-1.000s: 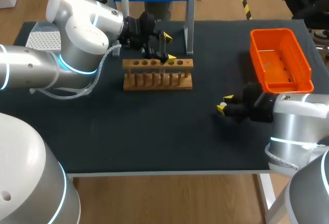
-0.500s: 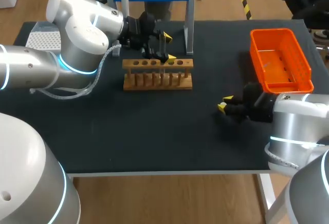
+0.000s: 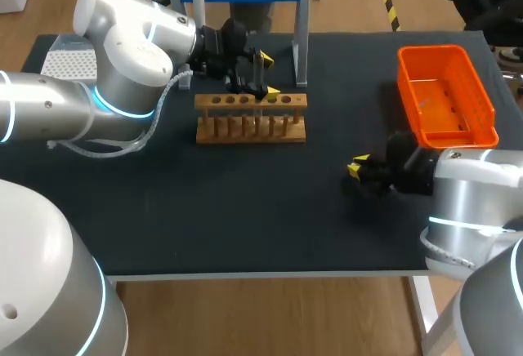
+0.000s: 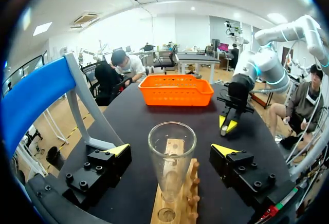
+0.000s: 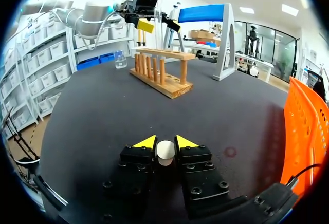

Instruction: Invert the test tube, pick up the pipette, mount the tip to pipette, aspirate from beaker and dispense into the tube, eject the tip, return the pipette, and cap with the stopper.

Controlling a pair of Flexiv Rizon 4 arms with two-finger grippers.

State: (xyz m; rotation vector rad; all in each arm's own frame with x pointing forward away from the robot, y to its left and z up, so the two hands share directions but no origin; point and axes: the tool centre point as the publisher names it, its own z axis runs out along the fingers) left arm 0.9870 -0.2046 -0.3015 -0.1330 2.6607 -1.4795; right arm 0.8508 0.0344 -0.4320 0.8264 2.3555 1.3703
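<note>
The test tube (image 4: 172, 175) stands upright, mouth up, its base hidden in the rack (image 4: 177, 206), untouched between the wide-apart fingers of the left gripper (image 4: 171, 150). The right gripper (image 5: 165, 142) pinches the stopper (image 5: 165, 152).

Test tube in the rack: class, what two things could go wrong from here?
1. The test tube stands ungripped in the wooden rack between the open fingers of the left pincer; closing off-centre could tip or crack it.
2. The right pincer holds the stopper only at its fingertips, well away from the tube; it might slip out on the way.
</note>
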